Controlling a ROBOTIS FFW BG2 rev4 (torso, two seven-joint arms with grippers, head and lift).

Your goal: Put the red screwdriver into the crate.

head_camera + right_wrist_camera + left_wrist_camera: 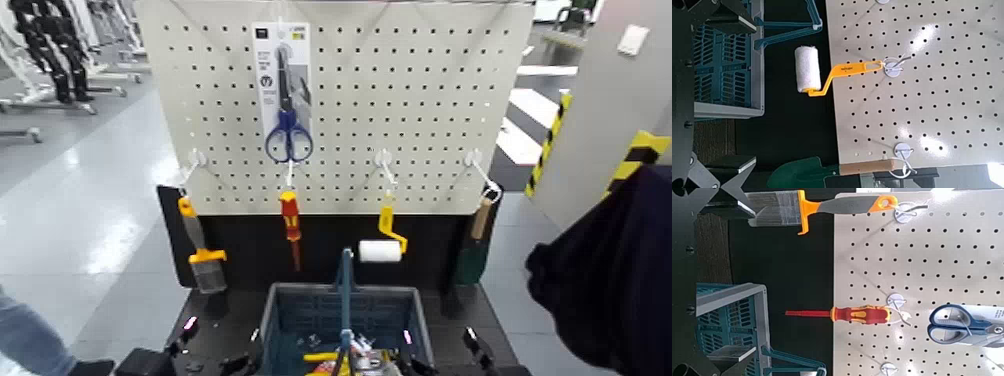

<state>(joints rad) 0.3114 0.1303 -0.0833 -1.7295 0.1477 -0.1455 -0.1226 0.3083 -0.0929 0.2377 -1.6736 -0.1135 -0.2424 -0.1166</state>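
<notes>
The red screwdriver (290, 222) hangs shaft-down from a white hook at the middle of the pegboard; it also shows in the left wrist view (848, 314). The blue-grey crate (290, 312) with its upright blue handle (346, 290) stands on the black table right below it, with several tools inside. My left gripper (220, 345) is low at the crate's left, open and empty. My right gripper (438, 348) is low at the crate's right, open and empty. Both are well below the screwdriver.
On the pegboard (430, 110) hang packaged blue scissors (287, 95), an orange-handled grey brush (200, 250), a yellow-handled white paint roller (385, 242) and a green trowel (474, 245). A person's leg (25, 335) is at the left; a dark garment (610, 270) is at the right.
</notes>
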